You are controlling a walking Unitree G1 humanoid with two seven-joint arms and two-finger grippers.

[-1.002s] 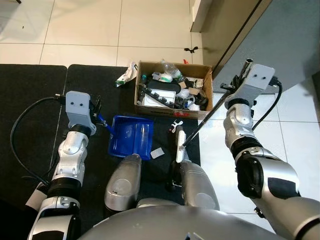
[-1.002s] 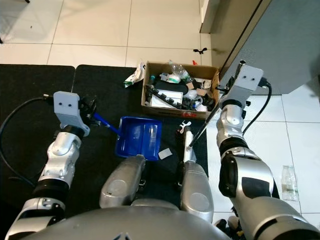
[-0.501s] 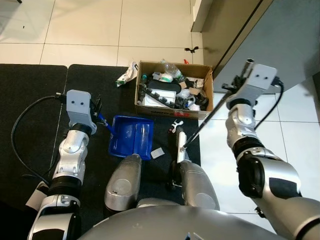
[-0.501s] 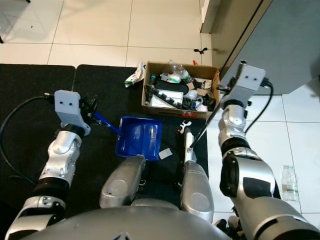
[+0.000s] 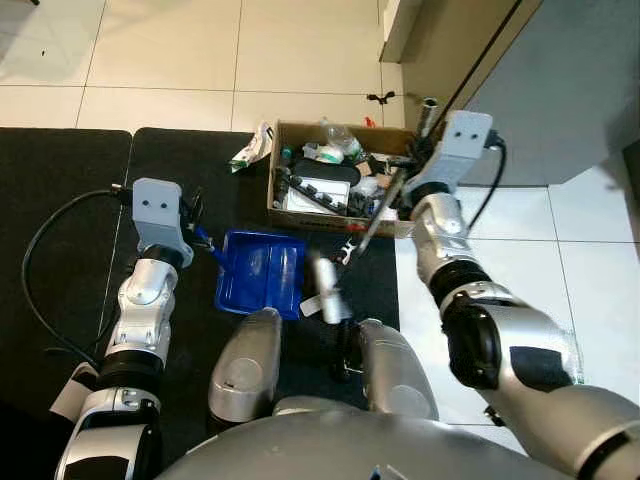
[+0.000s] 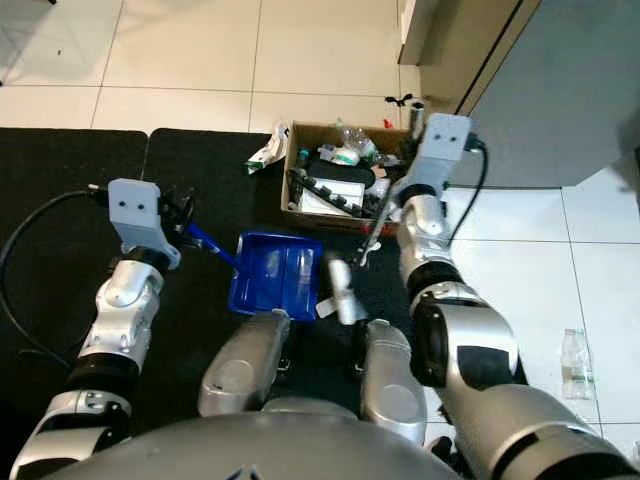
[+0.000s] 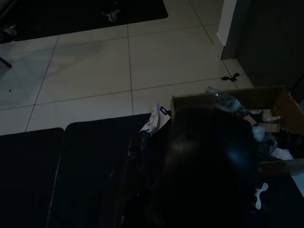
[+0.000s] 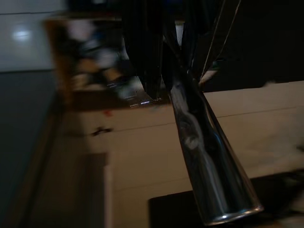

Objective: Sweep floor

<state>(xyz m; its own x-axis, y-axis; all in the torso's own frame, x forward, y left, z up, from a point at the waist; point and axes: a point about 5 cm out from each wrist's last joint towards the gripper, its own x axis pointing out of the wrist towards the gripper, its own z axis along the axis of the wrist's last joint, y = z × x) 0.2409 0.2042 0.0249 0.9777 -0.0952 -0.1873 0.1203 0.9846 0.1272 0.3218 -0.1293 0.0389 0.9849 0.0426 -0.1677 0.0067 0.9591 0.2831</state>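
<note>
My right gripper [image 5: 418,152] is shut on the silver broom pole [image 5: 385,200], over the right edge of the cardboard box [image 5: 283,214]. In the right wrist view the black fingers [image 8: 147,52] clamp that pole [image 8: 204,156]. The pole slants down to the blurred white broom head [image 5: 326,293] on the black mat, just right of the blue dustpan [image 5: 258,273]. A white paper scrap [image 6: 325,306] lies at the head's side. My left gripper [image 5: 197,232] is shut on the dustpan's handle, and the pan lies flat on the mat.
The box is full of trash. A white wrapper [image 5: 254,148] lies on the mat left of it, and a small white clip [image 5: 350,248] in front of it. A grey cabinet [image 5: 560,90] stands at the right. A plastic bottle [image 6: 572,365] lies on the tiles.
My right arm has swung left toward the box. The broom head has swept left across the mat to the dustpan's edge. The left arm and dustpan have stayed put.
</note>
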